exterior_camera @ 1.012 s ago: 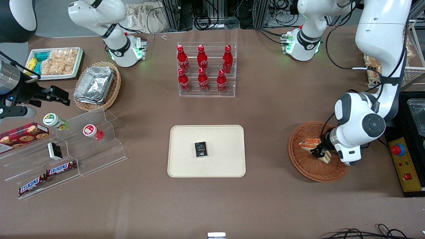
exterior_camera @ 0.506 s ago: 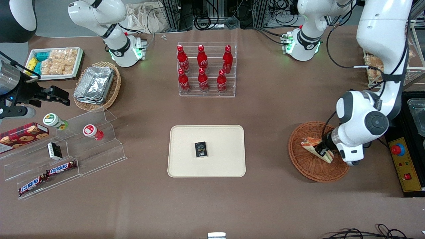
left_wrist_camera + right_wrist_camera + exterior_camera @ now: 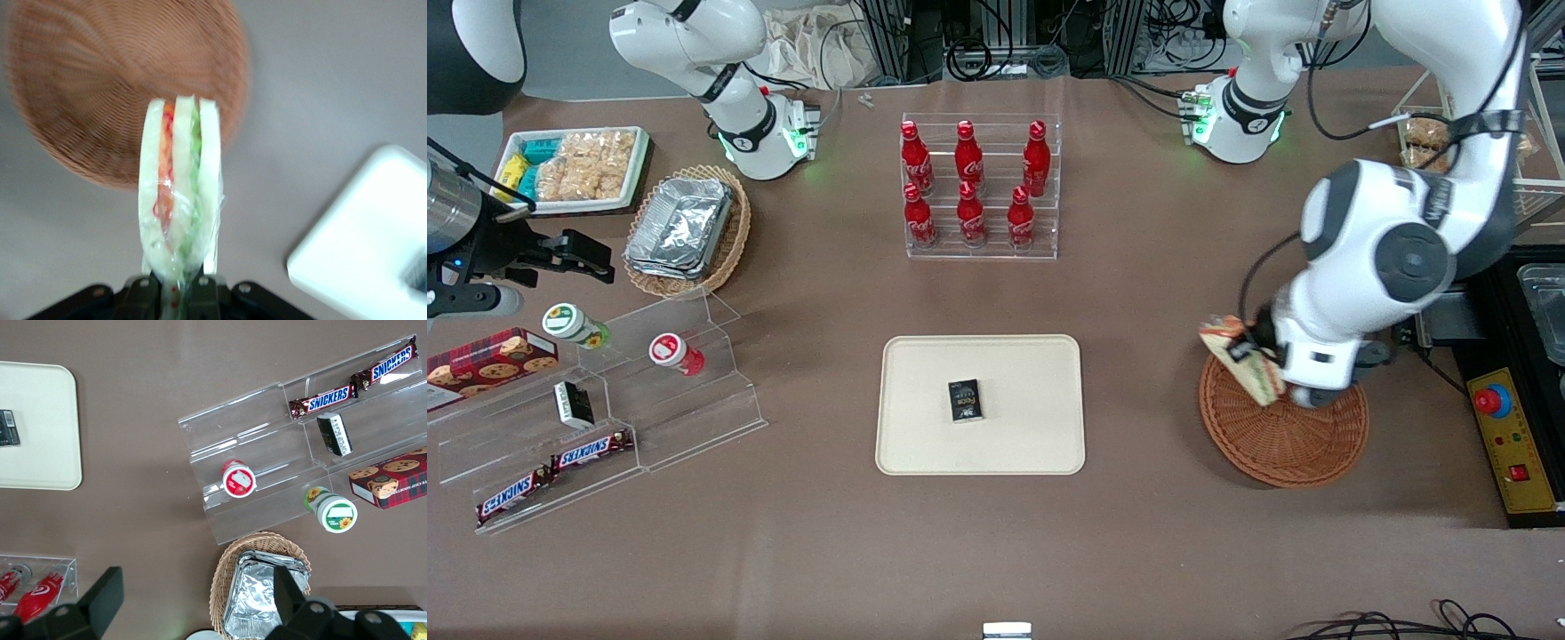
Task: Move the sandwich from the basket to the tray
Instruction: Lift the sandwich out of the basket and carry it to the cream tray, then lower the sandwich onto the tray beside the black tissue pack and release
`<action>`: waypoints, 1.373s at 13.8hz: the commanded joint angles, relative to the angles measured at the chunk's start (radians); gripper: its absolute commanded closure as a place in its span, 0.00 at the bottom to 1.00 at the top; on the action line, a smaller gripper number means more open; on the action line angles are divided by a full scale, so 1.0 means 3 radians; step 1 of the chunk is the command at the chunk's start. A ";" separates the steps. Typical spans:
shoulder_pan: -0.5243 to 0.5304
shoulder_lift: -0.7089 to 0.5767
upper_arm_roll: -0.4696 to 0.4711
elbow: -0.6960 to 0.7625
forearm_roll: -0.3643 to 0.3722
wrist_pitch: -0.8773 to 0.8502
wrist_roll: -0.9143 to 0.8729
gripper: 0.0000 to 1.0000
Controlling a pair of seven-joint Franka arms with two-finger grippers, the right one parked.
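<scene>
Front view: your gripper (image 3: 1261,364) was clamped on the sandwich (image 3: 1240,354), holding it up in the air above the basket's (image 3: 1285,436) rim – the rim on the side toward the tray (image 3: 980,404). The sandwich was tilted, wrapped in clear film, not touching the wicker. The basket sat on the bench (image 3: 1138,293) toward the working arm's end, w/ nothing else visible in it. The tray lay near the middle of the bench, well apart from the basket, w/ a small black packet (image 3: 964,399) on it. Farther from the camera than the tray stood a clear rack of red bottles (image 3: 971,182).

Left wrist view: you could see the sandwich (image 3: 180,193) edge-on, pinched at its base between the gripper's (image 3: 173,290) fingers (image 3: 141,293) – three white bread layers w/ orange filling in one gap and green in the other. The basket (image 3: 100,73) was below it, and a corner of the tray (image 3: 363,247) showed off to one side.

Right wrist view: a corner of the tray (image 3: 40,433) w/ the black packet (image 3: 8,427) at its edge showed, plus a clear stepped stand (image 3: 293,447) carrying two Snickers bars (image 3: 350,380), and a tan basket of foil containers (image 3: 263,593).
</scene>
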 commanded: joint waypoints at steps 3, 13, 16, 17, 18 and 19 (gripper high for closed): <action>-0.0144 0.0343 -0.0484 0.0098 0.0007 0.0425 0.0377 1.00; -0.0697 0.1427 -0.0469 0.0451 0.0615 0.1372 0.0449 1.00; -0.0723 0.1448 -0.0453 0.0456 0.0656 0.1372 0.0418 0.33; -0.0703 0.1443 -0.0453 0.0461 0.0666 0.1367 0.0413 0.20; -0.0682 0.1398 -0.0453 0.0461 0.0666 0.1362 0.0408 0.09; -0.0631 0.1316 -0.0453 0.0461 0.0661 0.1342 0.0357 0.02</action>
